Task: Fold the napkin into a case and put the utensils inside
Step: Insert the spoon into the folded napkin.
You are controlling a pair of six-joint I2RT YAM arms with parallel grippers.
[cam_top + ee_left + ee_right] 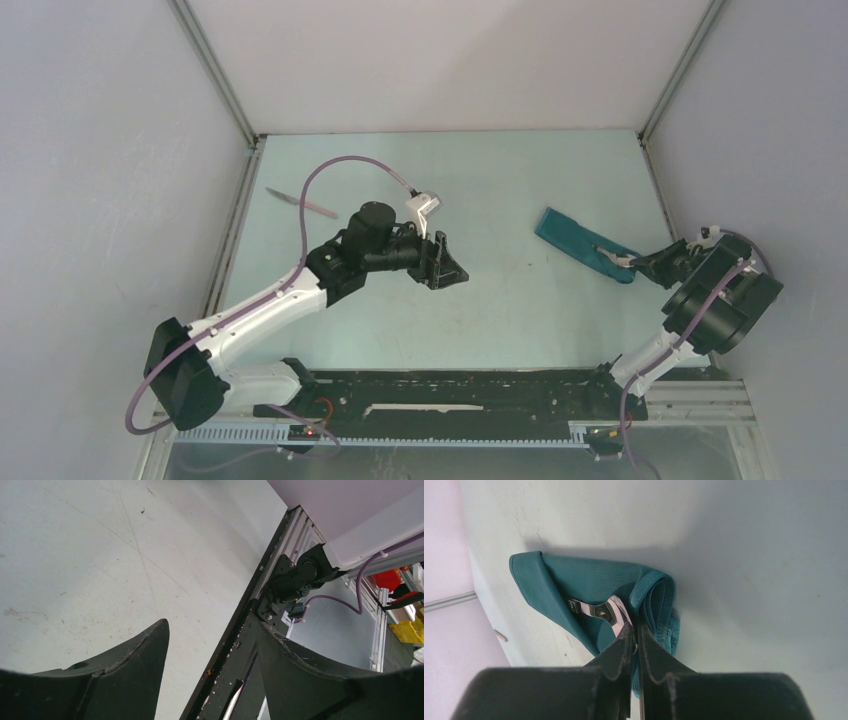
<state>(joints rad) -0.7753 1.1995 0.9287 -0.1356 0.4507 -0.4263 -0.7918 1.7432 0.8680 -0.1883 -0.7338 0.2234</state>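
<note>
table (520,180): only the top view gives the layout. napkin (575,240) is folded into a narrow strip at far right, knife (303,201) lies loose at far left, well apart. Right wrist view adds detail: the strip's layers gape at the near end, with the spoon (596,609) lying in the fold. right gripper (636,632) is at the cloth's near edge, fingers almost together, pinching the spoon's near end. left gripper (212,630) is spread wide, holding nothing, over bare table left of centre.
</note>
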